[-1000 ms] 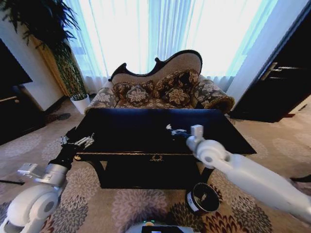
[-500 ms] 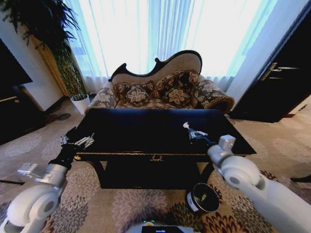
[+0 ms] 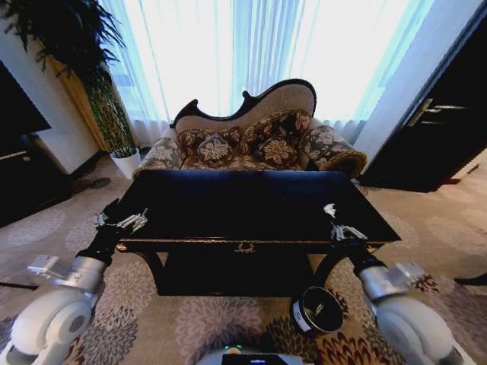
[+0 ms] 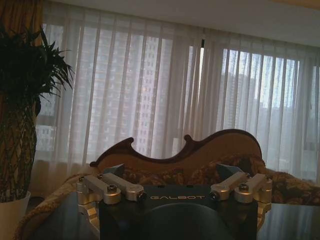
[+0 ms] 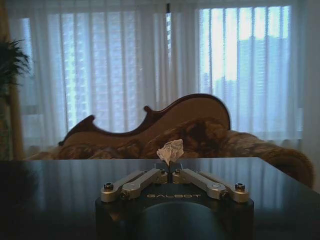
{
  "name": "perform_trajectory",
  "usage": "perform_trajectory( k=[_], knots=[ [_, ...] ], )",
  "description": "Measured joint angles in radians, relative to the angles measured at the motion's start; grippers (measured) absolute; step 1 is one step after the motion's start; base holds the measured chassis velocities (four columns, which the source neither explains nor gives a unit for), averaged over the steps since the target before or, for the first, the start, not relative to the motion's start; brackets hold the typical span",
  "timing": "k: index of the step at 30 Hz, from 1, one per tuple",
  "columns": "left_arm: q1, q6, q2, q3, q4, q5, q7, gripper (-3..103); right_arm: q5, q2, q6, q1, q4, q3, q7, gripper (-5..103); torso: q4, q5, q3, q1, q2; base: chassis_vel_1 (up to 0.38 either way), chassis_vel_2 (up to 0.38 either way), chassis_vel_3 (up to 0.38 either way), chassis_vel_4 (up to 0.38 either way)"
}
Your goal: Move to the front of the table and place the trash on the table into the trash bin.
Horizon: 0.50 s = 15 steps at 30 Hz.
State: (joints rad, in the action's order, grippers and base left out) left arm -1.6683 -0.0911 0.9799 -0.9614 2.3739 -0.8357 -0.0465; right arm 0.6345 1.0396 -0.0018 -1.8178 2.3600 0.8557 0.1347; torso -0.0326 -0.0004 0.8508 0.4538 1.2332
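I had the robot parked in front of the table point(image 3: 228, 201), its dark glossy top stretching toward the sofa point(image 3: 251, 137) under the curtained window point(image 3: 251, 46). The right gripper point(image 3: 340, 228) sat over the table's front right corner, and its fingers were pinched narrow around a white crumpled tissue point(image 3: 330, 209). From the right wrist camera I saw the same wad point(image 5: 170, 151) sticking up from the closed fingertips point(image 5: 161, 176), held just above the tabletop point(image 5: 60, 190), with the sofa back point(image 5: 150, 125) behind it.

The bin point(image 3: 318, 310) stood on the patterned carpet point(image 3: 190, 327) just in front of the table's right leg, below and a little to the left of the right gripper. It was upright, with its pale rim and a white mark on its side facing me.

My left gripper point(image 3: 122, 223) hovered at the table's front left corner, empty. In the left wrist camera its fingers point(image 4: 102, 187) stood spread wide, one to each side, with the sofa point(image 4: 190, 160) and a potted plant point(image 4: 22, 115) beyond.

Apart from the tissue in the right gripper, I could make out no other scraps on the dark tabletop from the head camera; the glossy surface was too dim to be sure.
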Motion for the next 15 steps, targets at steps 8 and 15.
perform_trajectory(
  k=[8, 15],
  knots=[
    [0.000, 0.000, 0.000, 0.000, 0.000, 0.000, 0.000, 100, -0.097, 0.124, 0.143, -0.044, -0.068, 0.017, -0.048, 0, 0.0001, 0.0003, 0.000, 0.000, 0.000, 0.000, 0.000, 0.000, 0.000],
    [0.000, 0.000, 0.000, 0.000, 0.000, 0.000, 0.000, 100, -0.098, 0.204, 0.216, -0.075, -0.113, 0.022, -0.063, 0, 0.0002, 0.0000, 0.000, 0.000, 0.000, 0.000, 0.000, 0.000, 0.000]
  ],
)
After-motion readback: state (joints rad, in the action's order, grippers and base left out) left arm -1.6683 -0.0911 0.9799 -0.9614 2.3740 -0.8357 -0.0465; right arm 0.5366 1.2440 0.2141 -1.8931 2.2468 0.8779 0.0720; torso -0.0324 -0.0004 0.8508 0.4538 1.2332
